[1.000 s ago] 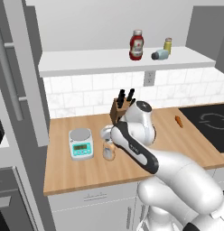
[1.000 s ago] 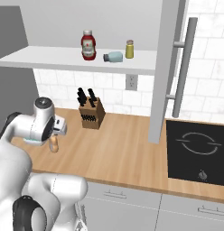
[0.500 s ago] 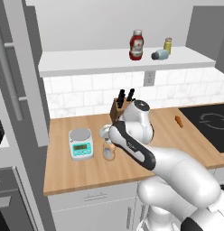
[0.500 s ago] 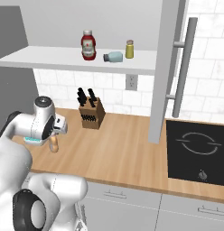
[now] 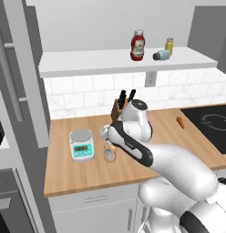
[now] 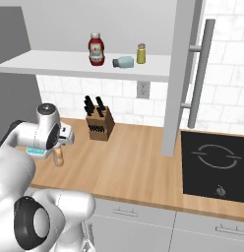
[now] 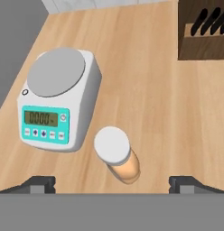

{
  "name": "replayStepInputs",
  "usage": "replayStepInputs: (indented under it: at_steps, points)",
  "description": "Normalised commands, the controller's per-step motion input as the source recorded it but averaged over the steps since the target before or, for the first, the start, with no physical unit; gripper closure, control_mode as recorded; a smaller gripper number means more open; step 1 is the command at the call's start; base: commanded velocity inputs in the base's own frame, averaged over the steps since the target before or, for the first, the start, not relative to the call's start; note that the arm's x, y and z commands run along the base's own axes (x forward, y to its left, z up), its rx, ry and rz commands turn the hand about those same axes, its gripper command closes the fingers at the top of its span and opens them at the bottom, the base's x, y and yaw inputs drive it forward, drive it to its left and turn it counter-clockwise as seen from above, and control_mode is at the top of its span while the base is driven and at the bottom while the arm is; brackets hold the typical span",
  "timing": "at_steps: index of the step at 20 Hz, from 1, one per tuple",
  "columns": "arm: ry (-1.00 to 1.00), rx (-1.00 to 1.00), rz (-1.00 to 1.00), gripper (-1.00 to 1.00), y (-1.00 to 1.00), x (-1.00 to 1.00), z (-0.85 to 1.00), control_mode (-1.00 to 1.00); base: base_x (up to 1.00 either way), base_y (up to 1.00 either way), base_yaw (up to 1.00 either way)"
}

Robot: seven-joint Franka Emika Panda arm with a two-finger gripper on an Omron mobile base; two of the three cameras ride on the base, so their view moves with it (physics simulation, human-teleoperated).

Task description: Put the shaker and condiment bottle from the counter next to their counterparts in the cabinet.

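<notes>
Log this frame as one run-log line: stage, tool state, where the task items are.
stage: approaching condiment bottle | tool: open, above bottle, nothing held | bottle: upright on counter beside scale | shaker: lying on cabinet shelf

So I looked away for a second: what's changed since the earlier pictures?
The gripper has eased closer over the condiment bottle beside the scale, jaws open either side of it, nothing gripped. The bottle itself hasn't moved on the counter. The shaker lies on its side in the cabinet between the ketchup and yellow shaker, as before.
</notes>
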Motion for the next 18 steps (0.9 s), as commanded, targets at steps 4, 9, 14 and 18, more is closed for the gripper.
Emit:
replayStepInputs:
  at_steps: [4,9,14,18]
  points:
    - [0.00,-0.04,0.00,-1.00,0.07,0.00,-0.20,-1.00,0.00,0.00,0.00]
    - [0.00,-0.05,0.00,-1.00,0.15,0.00,-0.22,-1.00,0.00,0.00,0.00]
    - [0.00,-0.05,0.00,-1.00,0.13,0.00,-0.13,-1.00,0.00,0.00,0.00]
    - [0.00,-0.03,0.00,-1.00,0.03,0.00,-0.03,-1.00,0.00,0.00,0.00]
